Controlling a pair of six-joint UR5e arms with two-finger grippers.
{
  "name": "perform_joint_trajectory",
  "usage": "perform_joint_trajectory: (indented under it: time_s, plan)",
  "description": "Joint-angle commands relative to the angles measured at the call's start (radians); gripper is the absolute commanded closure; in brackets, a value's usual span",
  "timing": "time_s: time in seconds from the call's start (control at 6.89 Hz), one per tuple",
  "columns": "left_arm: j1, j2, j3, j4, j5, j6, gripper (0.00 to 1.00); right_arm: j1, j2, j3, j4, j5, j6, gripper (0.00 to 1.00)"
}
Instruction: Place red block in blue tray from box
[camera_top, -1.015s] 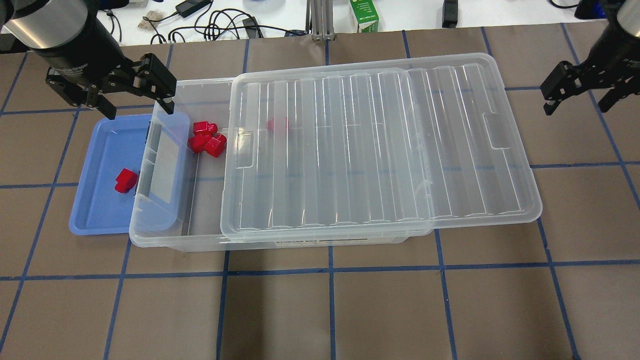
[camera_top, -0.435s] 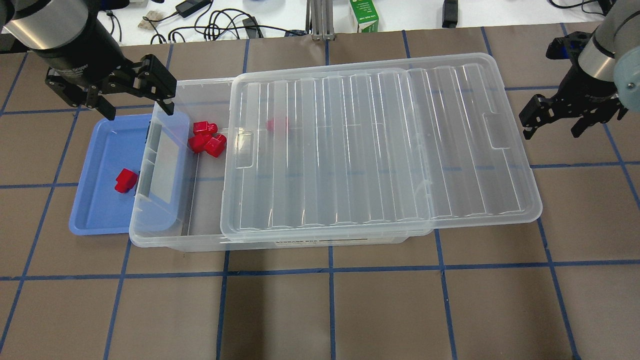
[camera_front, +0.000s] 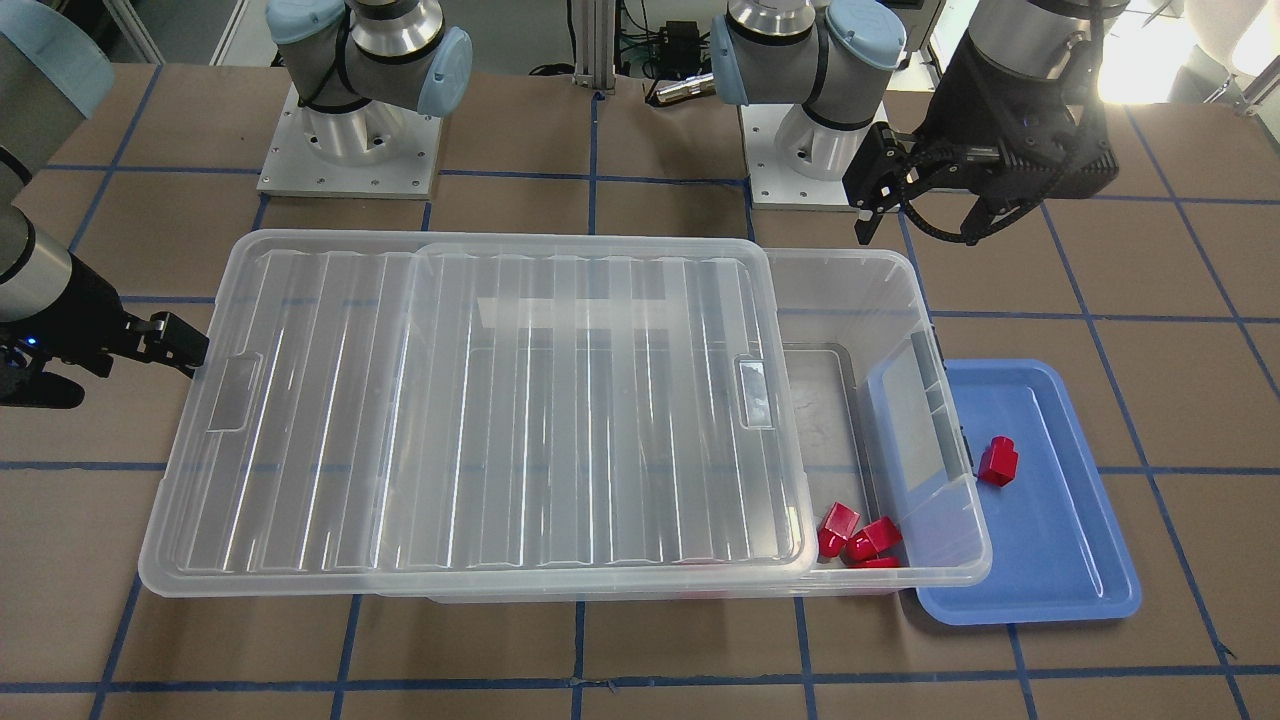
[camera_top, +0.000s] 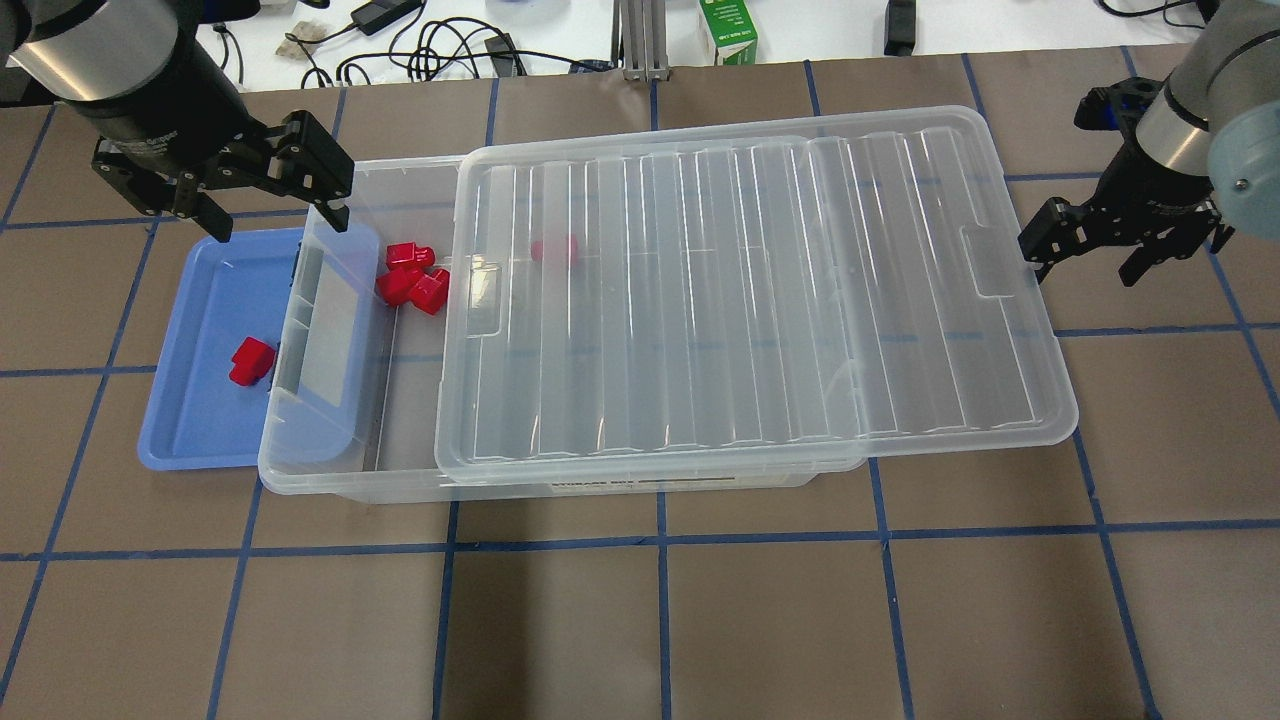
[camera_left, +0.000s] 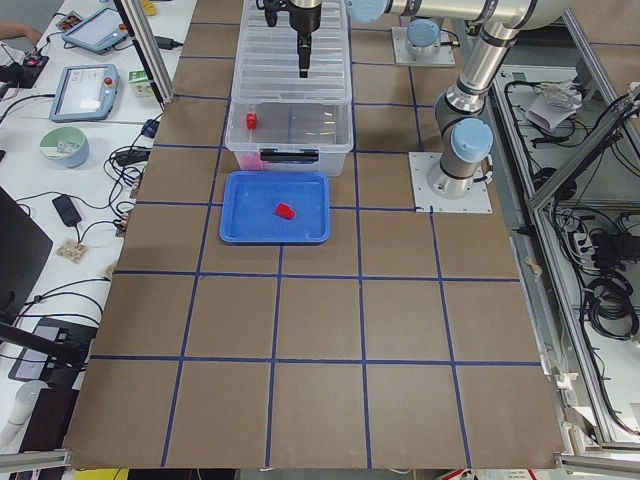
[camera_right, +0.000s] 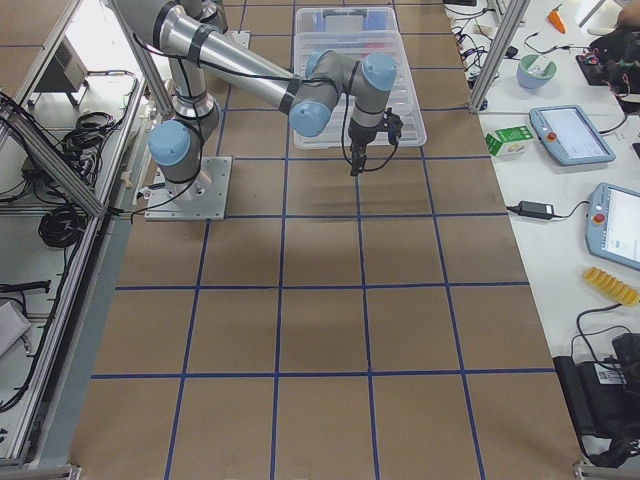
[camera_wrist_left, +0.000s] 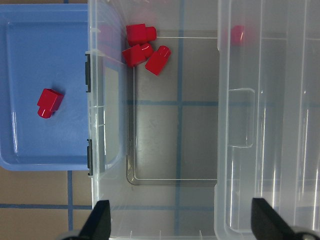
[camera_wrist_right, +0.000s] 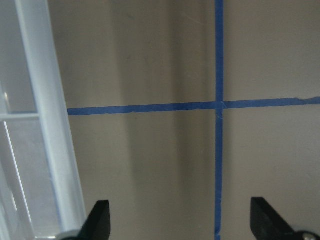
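One red block (camera_top: 251, 361) lies in the blue tray (camera_top: 190, 420), which sits beside the left end of the clear box (camera_top: 330, 470). Three more red blocks (camera_top: 413, 280) cluster in the box's uncovered left end, and another (camera_top: 553, 250) shows through the lid (camera_top: 750, 300). The lid covers most of the box and overhangs its right end. My left gripper (camera_top: 279, 222) is open and empty above the box's far left corner; its wrist view shows the blocks (camera_wrist_left: 142, 47) and the tray (camera_wrist_left: 30, 145). My right gripper (camera_top: 1085, 272) is open and empty, one finger at the lid's right edge (camera_wrist_right: 50, 125).
The brown table carries a grid of blue tape (camera_top: 660, 540). A green carton (camera_top: 728, 32) and cables (camera_top: 430, 50) lie beyond the far edge. In the front-facing view the tray (camera_front: 1060, 560) is at the right and the right gripper (camera_front: 115, 370) at the left.
My right gripper has come down and toward the lid's right edge. The lid has slid slightly left over the box. The left gripper has not moved.
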Motion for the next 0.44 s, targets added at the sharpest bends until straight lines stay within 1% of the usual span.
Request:
perform_joint_trajectory:
  time_s: [0.0, 0.29]
  plan:
    - [0.0, 0.001, 0.0, 0.002, 0.0, 0.0, 0.0, 0.069, -0.001, 0.003, -0.003, 0.047, 0.048, 0.01]
    - [0.0, 0.0, -0.003, 0.004, 0.0, 0.0, 0.0, 0.149, -0.003, 0.003, -0.02, 0.046, 0.128, 0.02]
